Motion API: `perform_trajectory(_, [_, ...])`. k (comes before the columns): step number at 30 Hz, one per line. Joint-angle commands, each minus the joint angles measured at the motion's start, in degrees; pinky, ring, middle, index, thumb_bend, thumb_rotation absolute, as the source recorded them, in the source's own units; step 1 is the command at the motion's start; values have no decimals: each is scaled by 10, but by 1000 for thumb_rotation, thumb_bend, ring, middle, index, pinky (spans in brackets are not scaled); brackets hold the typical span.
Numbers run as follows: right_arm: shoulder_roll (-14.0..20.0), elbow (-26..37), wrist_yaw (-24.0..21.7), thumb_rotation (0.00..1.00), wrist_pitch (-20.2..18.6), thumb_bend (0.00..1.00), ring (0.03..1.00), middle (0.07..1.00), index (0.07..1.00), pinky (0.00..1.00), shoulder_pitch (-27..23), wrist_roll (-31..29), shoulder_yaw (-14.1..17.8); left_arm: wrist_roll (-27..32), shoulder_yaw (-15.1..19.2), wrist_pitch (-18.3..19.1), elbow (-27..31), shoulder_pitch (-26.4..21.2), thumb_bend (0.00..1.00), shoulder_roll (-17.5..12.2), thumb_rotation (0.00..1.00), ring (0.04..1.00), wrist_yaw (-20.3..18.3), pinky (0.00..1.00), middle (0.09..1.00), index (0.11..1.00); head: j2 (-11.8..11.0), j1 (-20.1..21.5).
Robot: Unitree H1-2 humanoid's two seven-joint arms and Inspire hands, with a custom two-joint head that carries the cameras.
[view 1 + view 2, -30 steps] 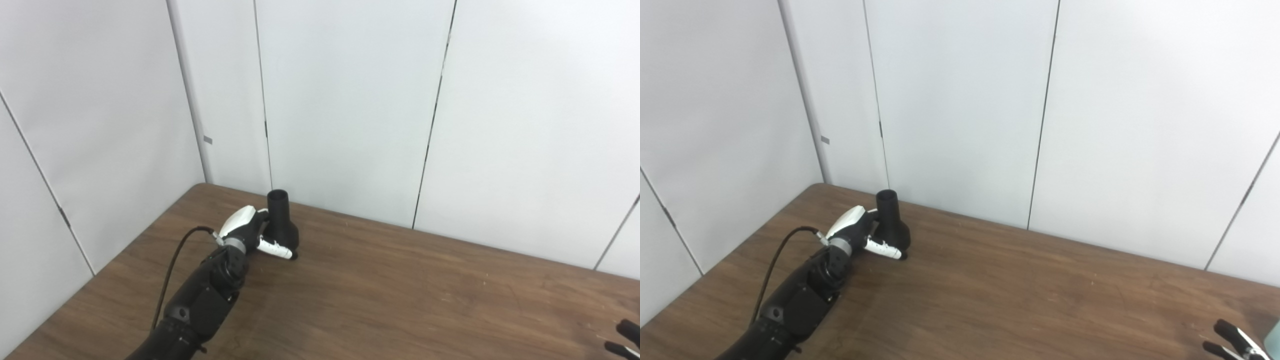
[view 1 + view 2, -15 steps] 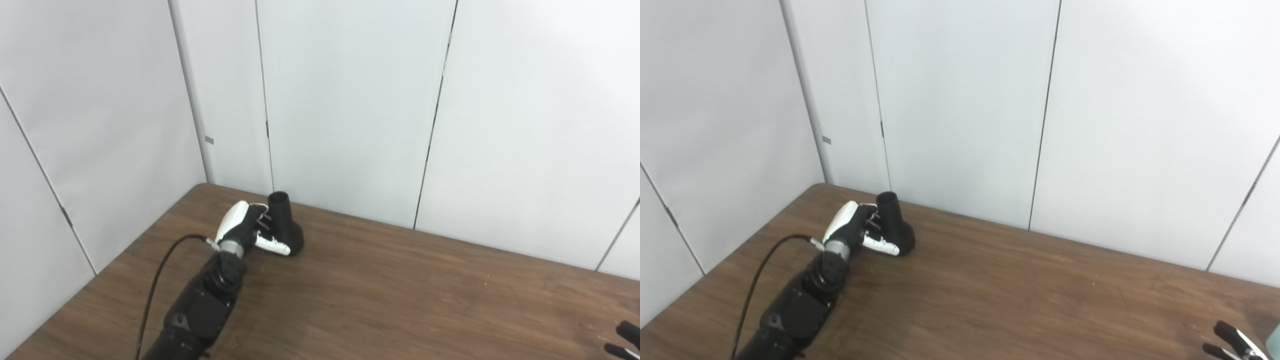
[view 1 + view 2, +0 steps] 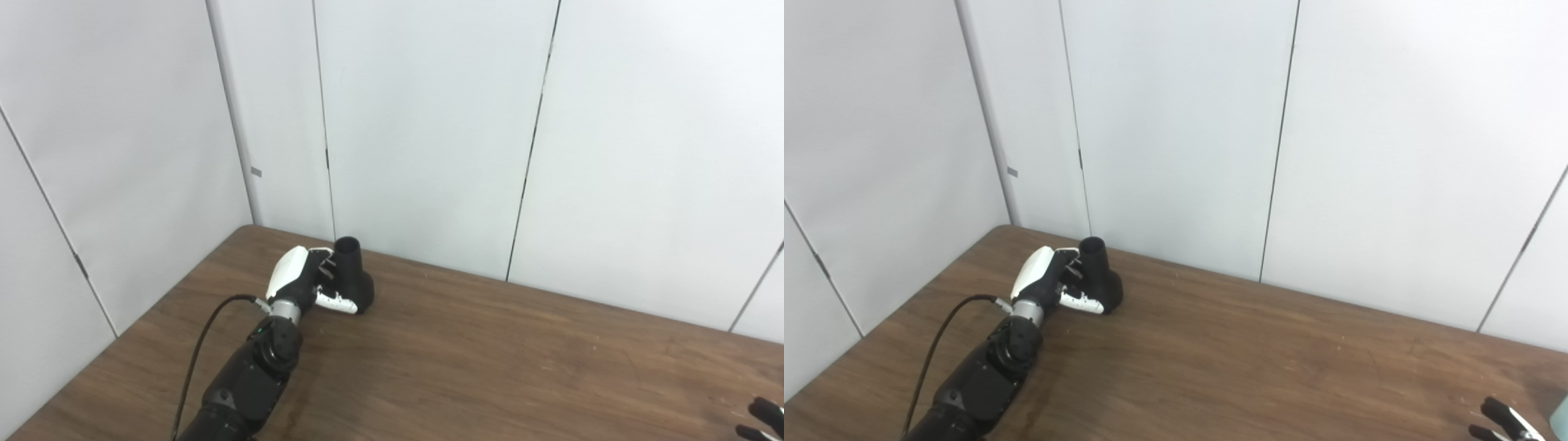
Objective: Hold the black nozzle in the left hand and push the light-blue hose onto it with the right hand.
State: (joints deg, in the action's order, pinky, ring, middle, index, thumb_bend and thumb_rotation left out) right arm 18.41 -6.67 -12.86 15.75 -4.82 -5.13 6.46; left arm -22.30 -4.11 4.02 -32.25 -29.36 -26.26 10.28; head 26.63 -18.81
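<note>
— So where is the black nozzle (image 3: 354, 277)?

— Far left of the table (image 3: 490, 367), near the back corner by the white wall panels (image 3: 429, 122). It is upright, wide base down, with the narrow round mouth pointing up, tilted a little.

— And the left hand (image 3: 303, 283)?

— Wrapped on it from the left side. The fingers (image 3: 326, 269) curl against the neck, the white thumb (image 3: 1082, 302) lies across the front of the wide base, so the hand is closed around the nozzle. I cannot tell whether the base is resting on the wood or just above it.

— Anything on the arm?

— A black cable (image 3: 202, 343) loops out from the wrist and runs down beside the dark forearm to the bottom edge.

— What about the right hand (image 3: 1500, 422)?

— Far off at the bottom right corner, well apart from the nozzle. Only dark fingertips show, standing apart from one another with nothing visible between them.

— Do the two views differ there?

— Yes. The left eye view catches barely two dark tips (image 3: 762, 416) at the frame edge. The right eye view shows more of those fingers, and also a sliver of something pale blue-green (image 3: 1563, 416) at the very right edge, just beside the hand. It may be the light-blue hose, but too little shows to say.
</note>
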Motion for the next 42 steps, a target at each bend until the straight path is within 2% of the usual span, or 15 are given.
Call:
perform_trajectory(1, [-9, 8, 10, 285, 0, 888, 813, 899, 882, 695, 0, -2, -1, -9, -31, -5, 7, 17, 526, 12, 0, 445, -40, 472, 431, 494, 1, 1])
perform_trajectory(4, [-14, 16, 15, 282, -6, 887, 809, 897, 880, 687, 0, 6, -3, -16, -56, -17, 25, 20, 527, 9, 0, 504, -56, 594, 452, 491, 3, 7])
perform_trajectory(11, [-23, 35, 21, 277, -23, 881, 804, 898, 885, 679, -2, 13, -6, 2, -97, -49, 77, 36, 525, 13, 0, 496, -113, 697, 429, 498, 9, 26])
perform_trajectory(18, [-29, 64, 29, 281, -56, 885, 822, 896, 886, 700, -1, 26, -15, 35, -115, -51, 130, 48, 524, 23, 0, 466, -184, 600, 418, 501, 27, 63])
perform_trajectory(20, [-31, 67, 32, 276, -58, 878, 821, 895, 886, 693, -2, 30, -16, 48, -118, -41, 147, 52, 527, 27, 0, 410, -206, 482, 458, 486, 31, 74])
perform_trajectory(22, [-37, 76, 35, 255, -66, 861, 814, 896, 888, 676, -2, 31, -18, 67, -121, -26, 172, 58, 527, 32, 0, 302, -232, 261, 468, 482, 34, 84])
perform_trajectory(24, [-45, 89, 40, 241, -74, 849, 809, 897, 891, 665, -3, 35, -21, 81, -129, -17, 199, 63, 527, 36, 0, 261, -255, 164, 470, 481, 42, 107])
perform_trajectory(28, [-57, 115, 52, 224, -91, 830, 801, 906, 898, 647, -4, 53, -28, 71, -152, -6, 247, 67, 527, 46, 0, 284, -273, 189, 471, 480, 50, 128])
perform_trajectory(30, [-61, 124, 54, 219, -100, 824, 805, 909, 901, 660, -4, 58, -31, 66, -159, -3, 255, 67, 523, 54, 0, 314, -275, 224, 422, 493, 52, 134])
perform_trajectory(33, [-64, 140, 55, 218, -113, 819, 807, 912, 904, 673, -2, 68, -33, 54, -170, 0, 260, 70, 527, 70, 0, 312, -275, 252, 466, 482, 57, 144])
perform_trajectory(34, [-65, 146, 55, 223, -117, 819, 807, 913, 904, 674, -1, 69, -34, 48, -175, -2, 258, 70, 524, 75, 0, 313, -275, 251, 427, 491, 59, 147])
perform_trajectory(37, [-69, 156, 58, 233, -128, 822, 805, 912, 904, 672, 0, 72, -34, 23, -191, -16, 246, 69, 526, 88, 0, 469, -272, 404, 473, 485, 63, 153])
perform_trajectory(38, [-70, 159, 59, 233, -132, 822, 803, 911, 904, 670, 0, 73, -34, 13, -195, -23, 242, 69, 526, 92, 0, 477, -269, 413, 473, 486, 66, 157])
perform_trajectory(41, [-71, 165, 61, 234, -140, 823, 803, 909, 903, 668, 0, 75, -33, -16, -204, -37, 232, 69, 525, 100, 0, 396, -256, 294, 439, 496, 70, 163])
perform_trajectory(42, [-71, 167, 61, 238, -142, 825, 803, 909, 903, 665, -1, 75, -33, -27, -208, -41, 230, 69, 526, 102, 0, 412, -251, 295, 442, 497, 72, 168])
